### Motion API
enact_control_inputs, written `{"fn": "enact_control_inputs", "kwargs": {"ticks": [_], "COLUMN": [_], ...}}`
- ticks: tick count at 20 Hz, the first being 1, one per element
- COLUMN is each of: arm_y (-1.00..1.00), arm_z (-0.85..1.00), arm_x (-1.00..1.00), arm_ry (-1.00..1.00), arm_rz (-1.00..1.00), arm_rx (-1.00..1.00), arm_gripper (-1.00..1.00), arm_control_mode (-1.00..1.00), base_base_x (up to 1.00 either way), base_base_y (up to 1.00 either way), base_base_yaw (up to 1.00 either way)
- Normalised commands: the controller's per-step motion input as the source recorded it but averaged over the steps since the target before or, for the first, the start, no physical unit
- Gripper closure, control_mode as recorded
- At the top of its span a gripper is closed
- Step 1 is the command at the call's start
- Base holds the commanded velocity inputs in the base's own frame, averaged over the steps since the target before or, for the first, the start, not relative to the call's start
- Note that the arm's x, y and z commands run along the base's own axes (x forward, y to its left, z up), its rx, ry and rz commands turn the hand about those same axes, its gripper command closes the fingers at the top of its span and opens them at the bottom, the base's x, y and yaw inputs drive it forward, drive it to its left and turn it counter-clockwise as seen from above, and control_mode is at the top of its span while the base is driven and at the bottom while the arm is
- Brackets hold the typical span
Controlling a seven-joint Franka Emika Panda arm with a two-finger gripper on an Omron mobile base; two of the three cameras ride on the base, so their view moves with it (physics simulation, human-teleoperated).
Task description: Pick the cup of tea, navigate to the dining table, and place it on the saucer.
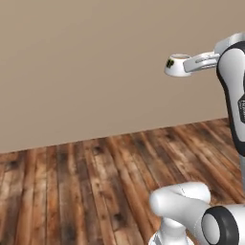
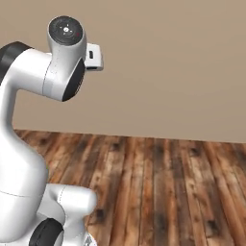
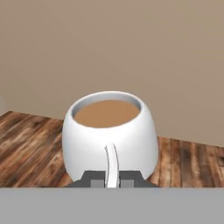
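Note:
The cup of tea [image 1: 176,67] is a small white cup with a dark pattern on its side, held high in the air in front of a beige wall. My gripper [image 1: 190,64] reaches in from the right and is shut on the cup's handle. In the hand view the cup of tea [image 3: 109,135] sits upright and close, with brown liquid up to near its rim. Its thin white handle runs down between the two dark tips of my gripper [image 3: 112,180]. The dining table and the saucer are out of view.
A plain beige wall [image 1: 86,62] spans the scene ahead. Below it lies a dark wooden plank floor [image 1: 95,182], also seen as floor [image 2: 168,192]. Nothing else stands on the floor ahead of the base.

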Motion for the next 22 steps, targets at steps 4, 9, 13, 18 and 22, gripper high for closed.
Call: {"fn": "enact_control_inputs", "kwargs": {"ticks": [4, 9, 13, 18, 22], "arm_y": [0.0, 0.0, 0.0, 0.0, 0.0], "arm_z": [0.0, 0.0, 0.0, 0.0, 0.0], "arm_x": [0.0, 0.0, 0.0, 0.0, 0.0], "arm_ry": [0.0, 0.0, 0.0, 0.0, 0.0], "arm_rz": [0.0, 0.0, 0.0, 0.0, 0.0], "arm_rx": [0.0, 0.0, 0.0, 0.0, 0.0], "arm_gripper": [1.0, 1.0, 1.0, 1.0, 1.0], "arm_control_mode": [1.0, 1.0, 1.0, 1.0, 1.0], "base_base_x": [1.0, 1.0, 1.0, 1.0, 1.0], "base_base_y": [-0.15, -0.07, -0.04, -0.05, -0.05], "base_base_yaw": [-0.26, -0.41, -0.46, -0.46, -0.47]}}
